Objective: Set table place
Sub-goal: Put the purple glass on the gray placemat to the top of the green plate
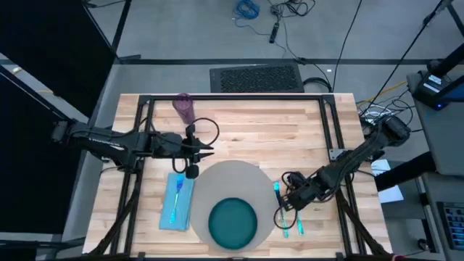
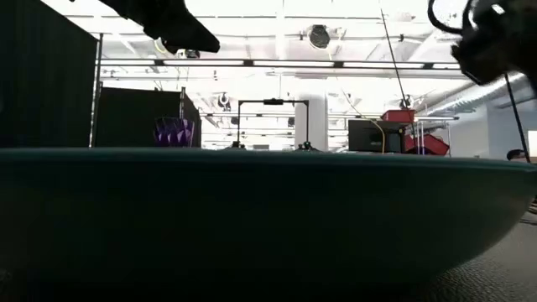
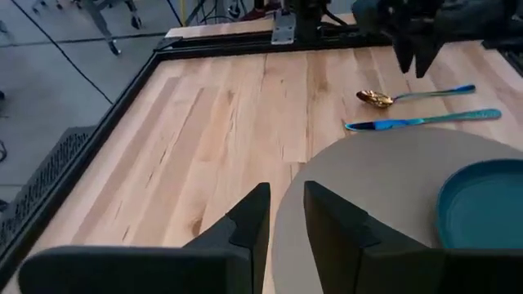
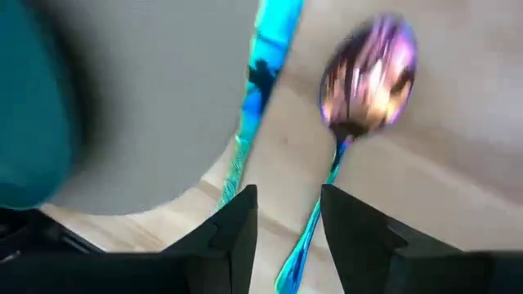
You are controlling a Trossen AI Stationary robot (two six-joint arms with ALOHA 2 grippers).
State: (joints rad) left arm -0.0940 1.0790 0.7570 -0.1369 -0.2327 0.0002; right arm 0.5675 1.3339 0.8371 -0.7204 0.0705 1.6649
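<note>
While the right gripper [image 1: 284, 209] hangs over the spoon [image 4: 364, 90] and knife [image 4: 263, 77] beside the mat [image 1: 235, 181], fingers apart, holding nothing, left gripper [image 1: 206, 148] empty, parted, at the mat's edge, plate [image 1: 233, 221] on mat, cup [image 1: 183, 107] at table [image 1: 275, 138] far edge.

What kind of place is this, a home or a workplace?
Probably a robotics lab or workshop hall: a table in a black frame, loose cables on the floor, and ceiling beams with shelving behind.

Teal plate [image 1: 233, 222], grey-beige mat [image 1: 233, 183], purple cup [image 1: 183, 107].
</note>
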